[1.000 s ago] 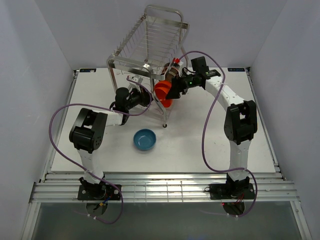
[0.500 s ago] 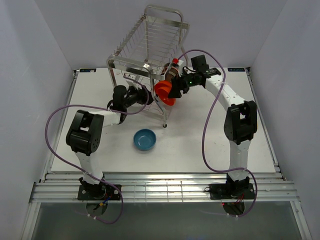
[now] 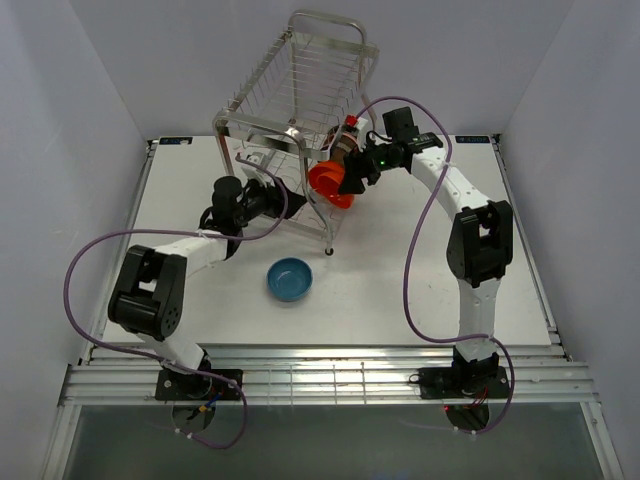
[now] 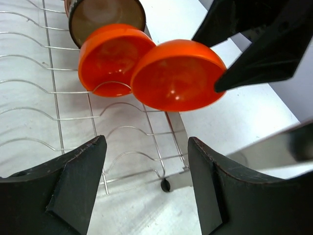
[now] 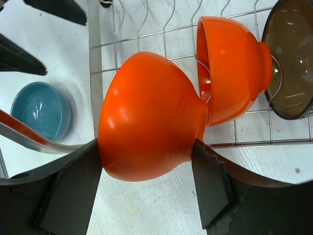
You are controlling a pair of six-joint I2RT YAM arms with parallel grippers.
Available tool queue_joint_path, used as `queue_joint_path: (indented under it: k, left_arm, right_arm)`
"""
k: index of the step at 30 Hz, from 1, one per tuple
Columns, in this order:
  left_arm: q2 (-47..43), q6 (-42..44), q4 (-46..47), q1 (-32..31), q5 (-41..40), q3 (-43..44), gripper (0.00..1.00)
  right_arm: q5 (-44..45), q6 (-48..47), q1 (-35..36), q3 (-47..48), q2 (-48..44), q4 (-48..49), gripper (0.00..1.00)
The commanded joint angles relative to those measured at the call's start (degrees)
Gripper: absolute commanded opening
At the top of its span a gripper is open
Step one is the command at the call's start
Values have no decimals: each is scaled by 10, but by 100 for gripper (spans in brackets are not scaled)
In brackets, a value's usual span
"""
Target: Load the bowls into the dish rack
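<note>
**Orange bowl at the rack's lower tier**

Top view: my right gripper (image 3: pixel 342 180) clamps the held orange bowl (image 3: pixel 328 186) at the right side of the dish rack (image 3: pixel 300 110). My left gripper (image 3: pixel 280 196) sits at its left. The blue bowl (image 3: pixel 290 279) lies in front of it.

Left wrist: my left jaws stand apart, empty. The slotted orange bowl (image 4: pixel 110 61) stands on edge in the rack's wires, with the brown bowl (image 4: pixel 105 17) behind.

Right wrist: the held bowl sits just beside the slotted one.

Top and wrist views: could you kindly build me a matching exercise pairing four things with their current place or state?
1. blue bowl
2. dark brown bowl
3. left gripper
4. right gripper

A. clamped on an orange bowl
B. on the table, outside the rack
C. open, empty
D. standing in the dish rack's slotted tier

Pairs: 1-B, 2-D, 3-C, 4-A
</note>
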Motion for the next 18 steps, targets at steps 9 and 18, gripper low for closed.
queue_joint_path:
  k: [9,18]
  left_arm:
    - [-162,-4,-89,0,43,-83,78]
    - [-283,-19,-167,12,59,-85,79]
  right_arm:
    - [-7,-60,12,47,15,4,8]
    - [-1,-88,22,37,22,12,8]
